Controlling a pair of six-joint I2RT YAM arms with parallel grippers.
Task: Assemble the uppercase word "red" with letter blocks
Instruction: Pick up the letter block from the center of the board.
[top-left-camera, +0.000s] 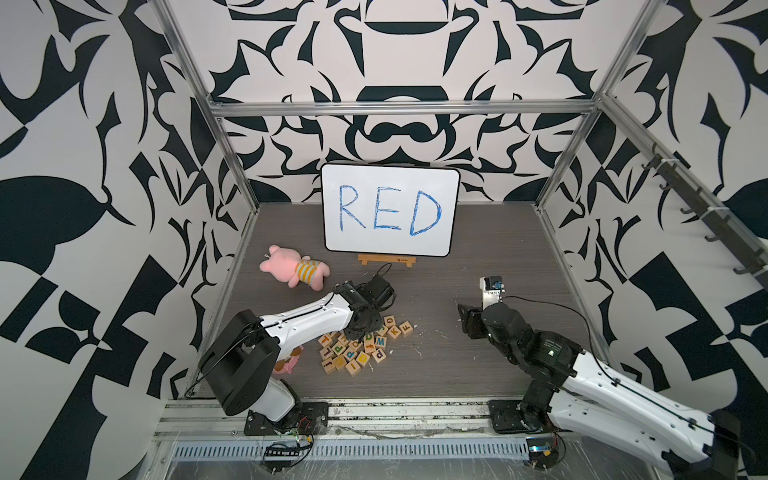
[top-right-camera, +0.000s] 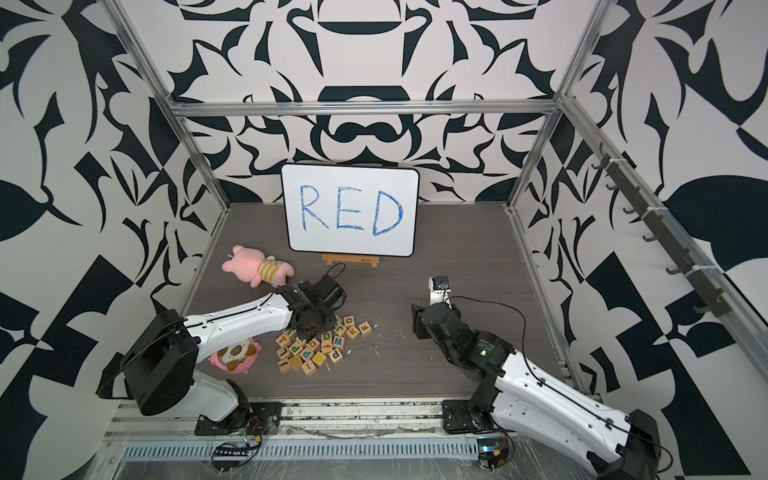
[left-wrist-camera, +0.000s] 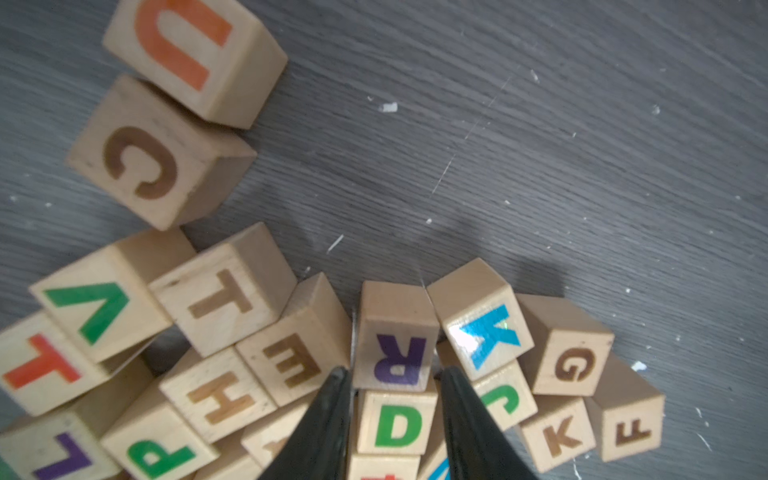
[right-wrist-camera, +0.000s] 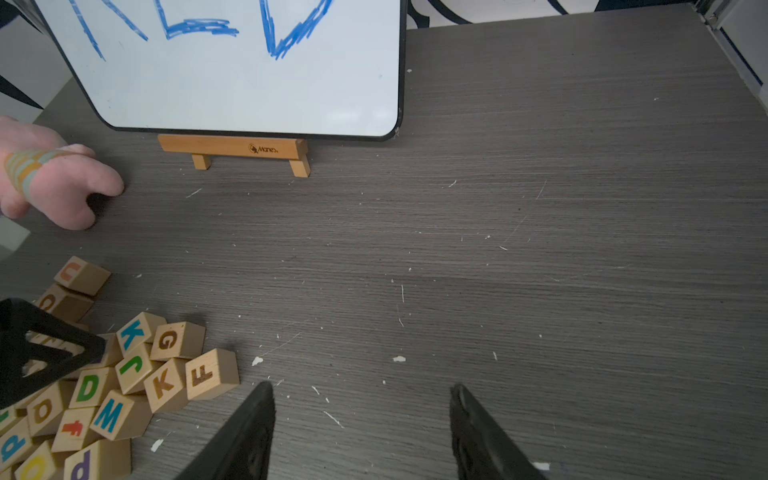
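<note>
Rail (top-left-camera: 374, 415) along the bottom edge carries both arm bases. Up from there in both top views, the left gripper (top-left-camera: 360, 329) is down on the pile of blocks (top-left-camera: 357, 353) at lower centre, its tips hidden under the wrist. Right gripper (top-left-camera: 467, 320) hangs right of centre over bare table (top-left-camera: 436, 374), well apart from the pile. Whiteboard (top-right-camera: 349, 208) stands upright at centre back with RED in blue. Pink plush (top-right-camera: 257, 266) lies to its lower left, and a second pink toy (top-right-camera: 235, 353) peeks out under the left arm at lower left. Over to the left wrist view: black fingers (left-wrist-camera: 332, 415) pinch narrow on the R block (left-wrist-camera: 395, 357), one against each side, purple R facing the camera. Green D block (left-wrist-camera: 397, 424) sits just beside it, toward the wrist. A brown E block (left-wrist-camera: 293, 361) touches one side of the R and a blue K block (left-wrist-camera: 486, 332) touches the other. Whether the R is off the table, can't tell. Right wrist view now: jaws stand wide with only table between them. F block (right-wrist-camera: 212, 374) is the nearest of the pile and the D shows further in. The R is hidden, and the whiteboard sits on its easel (right-wrist-camera: 232, 147) ahead.
</note>
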